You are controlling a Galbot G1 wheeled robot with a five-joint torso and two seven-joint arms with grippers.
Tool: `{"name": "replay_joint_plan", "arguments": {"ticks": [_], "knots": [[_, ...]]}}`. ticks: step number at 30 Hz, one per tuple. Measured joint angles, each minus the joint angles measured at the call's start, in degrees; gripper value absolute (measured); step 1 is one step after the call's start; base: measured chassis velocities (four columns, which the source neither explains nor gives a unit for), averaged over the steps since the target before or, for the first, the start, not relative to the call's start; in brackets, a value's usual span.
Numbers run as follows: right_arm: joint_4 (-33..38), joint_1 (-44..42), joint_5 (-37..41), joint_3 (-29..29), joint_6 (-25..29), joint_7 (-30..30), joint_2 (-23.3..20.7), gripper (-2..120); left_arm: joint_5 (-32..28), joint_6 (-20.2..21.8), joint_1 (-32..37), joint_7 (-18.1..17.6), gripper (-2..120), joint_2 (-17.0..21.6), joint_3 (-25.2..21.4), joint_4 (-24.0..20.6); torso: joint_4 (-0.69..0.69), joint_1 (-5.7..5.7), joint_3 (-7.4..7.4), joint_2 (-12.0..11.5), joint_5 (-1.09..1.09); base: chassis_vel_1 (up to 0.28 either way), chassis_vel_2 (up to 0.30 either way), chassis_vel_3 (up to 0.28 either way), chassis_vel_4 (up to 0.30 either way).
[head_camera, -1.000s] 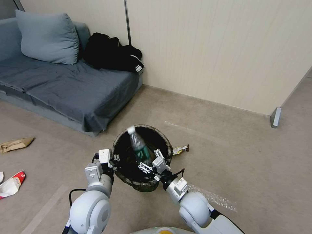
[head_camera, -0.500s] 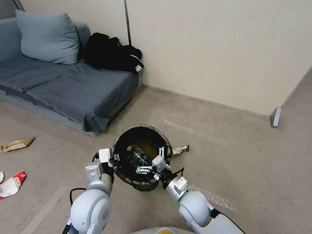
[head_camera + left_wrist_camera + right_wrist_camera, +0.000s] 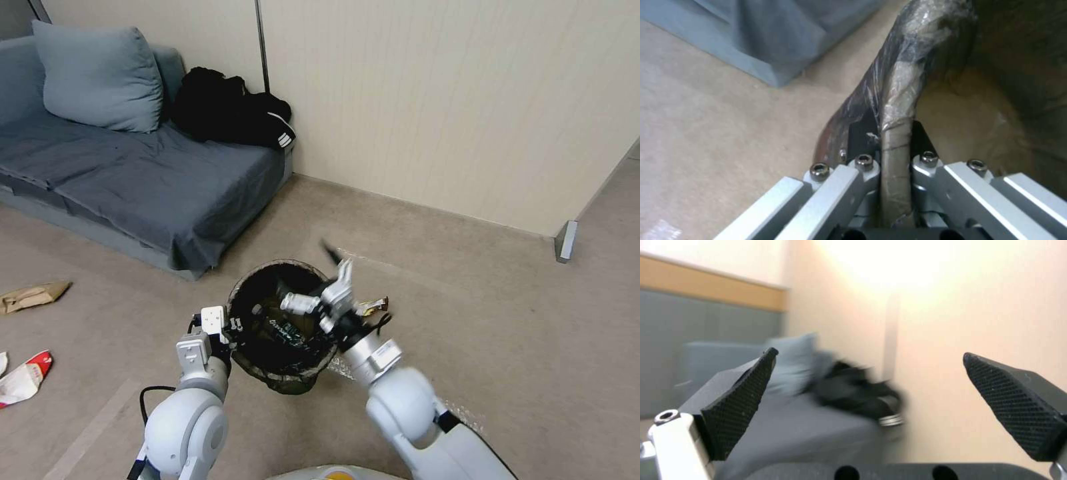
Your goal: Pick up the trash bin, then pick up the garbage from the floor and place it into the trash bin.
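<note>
Right gripper spread wide, empty, raised over the far rim of the trash bin. Left gripper pinches the bin's bag-wrapped left rim, bin held beside the sofa. Clear bottle lies inside. Foil wrapper on floor just right of bin.
</note>
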Motion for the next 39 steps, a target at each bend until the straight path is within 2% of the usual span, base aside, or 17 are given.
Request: {"name": "replay_joint_plan", "arguments": {"ticks": [1, 2, 3, 6, 12, 23, 39], "knots": [[2.0, -2.3, -0.4, 2.6, -0.4, 1.3, 0.7, 100, 0.4, -0.5, 0.1, 0.4, 0, 0.0, -0.8, 0.2, 0.01, 0.00, 0.00, 0.0, 0.04, 0.000, 0.000, 0.000, 0.000], [4.4, -5.3, -0.5, 5.0, -0.8, 2.7, 1.3, 100, 0.8, -0.8, 0.1, 0.8, 0, -0.1, -1.5, 0.4, -0.01, 0.00, 0.00, 0.0, -0.01, 0.000, 0.000, 0.000, 0.000], [4.4, -5.3, -0.5, 5.0, -0.8, 2.7, 1.3, 100, 0.8, -0.8, 0.1, 0.8, 0, -0.1, -1.5, 0.4, -0.01, 0.00, 0.00, 0.0, -0.01, 0.000, 0.000, 0.000, 0.000], [7.3, -14.3, -1.7, 7.4, -0.8, 5.5, 3.1, 100, 1.3, -1.2, -0.1, 0.8, 0, -0.8, -3.2, 0.4, 0.00, 0.00, 0.00, 0.0, 0.01, 0.000, 0.000, 0.000, 0.000], [5.3, -21.1, -5.6, 9.0, 2.5, 6.4, 5.8, 100, 1.1, -2.0, -0.1, 0.7, 0, -1.2, -4.1, 0.2, 0.01, 0.00, 0.00, 0.0, 0.03, 0.000, 0.000, 0.000, 0.000], [1.2, -22.7, -5.4, 13.2, 4.4, 6.6, 7.1, 100, 0.4, -3.5, -0.2, 0.8, 0, -0.9, -4.5, 0.0, 0.01, 0.00, 0.00, 0.0, 0.02, 0.000, 0.000, 0.000, 0.000], [0.0, -20.5, -4.6, 13.5, 5.0, 6.3, 7.0, 100, 0.6, -4.0, 0.0, 1.9, 0, -1.3, -4.0, 0.5, 0.01, 0.00, 0.00, 0.0, 0.02, 0.000, 0.000, 0.000, 0.000]]}}
